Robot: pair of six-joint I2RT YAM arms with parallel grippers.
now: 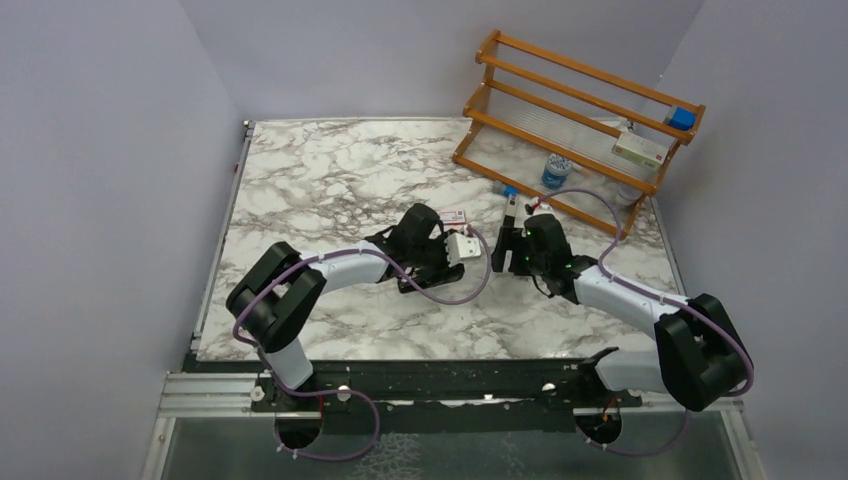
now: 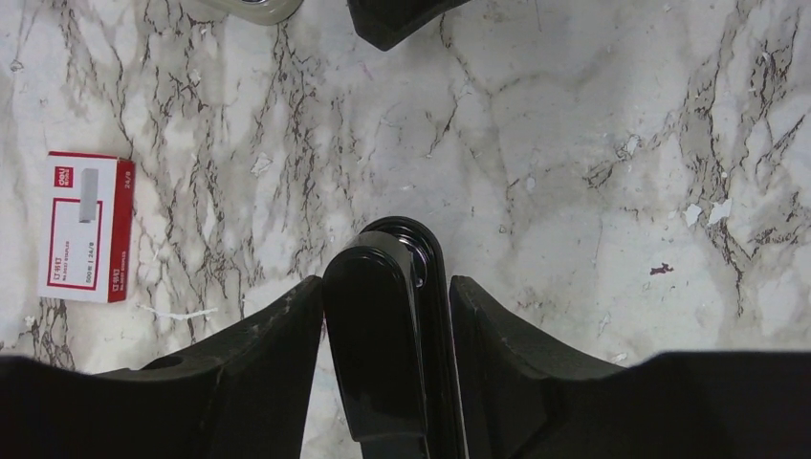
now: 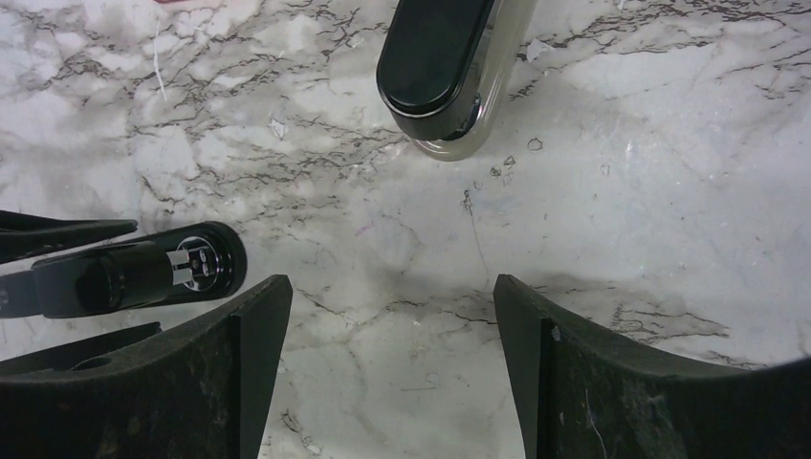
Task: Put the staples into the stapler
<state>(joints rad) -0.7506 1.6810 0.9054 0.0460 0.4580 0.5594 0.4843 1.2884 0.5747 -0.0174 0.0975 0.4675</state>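
Observation:
The stapler (image 2: 378,344), slim and glossy black, lies lengthwise between the fingers of my left gripper (image 2: 387,292), which are closing on both its sides. Its rounded front end (image 3: 196,263) points toward my right gripper and shows a silver metal part. The staples box (image 2: 86,227), red with a white label, lies flat and closed on the marble to the left of that gripper, also seen as the staples box (image 1: 453,215). My right gripper (image 3: 392,311) hangs open over bare marble, close to the stapler's tip. In the top view the left gripper (image 1: 478,255) and right gripper (image 1: 503,252) nearly meet.
A second stapler-shaped object (image 3: 440,67) with a black top and grey base lies just beyond the right gripper. A wooden rack (image 1: 580,110) stands at the back right with a blue-capped bottle (image 1: 556,170) and a small box (image 1: 640,150). Grey walls enclose the marble table (image 1: 330,180).

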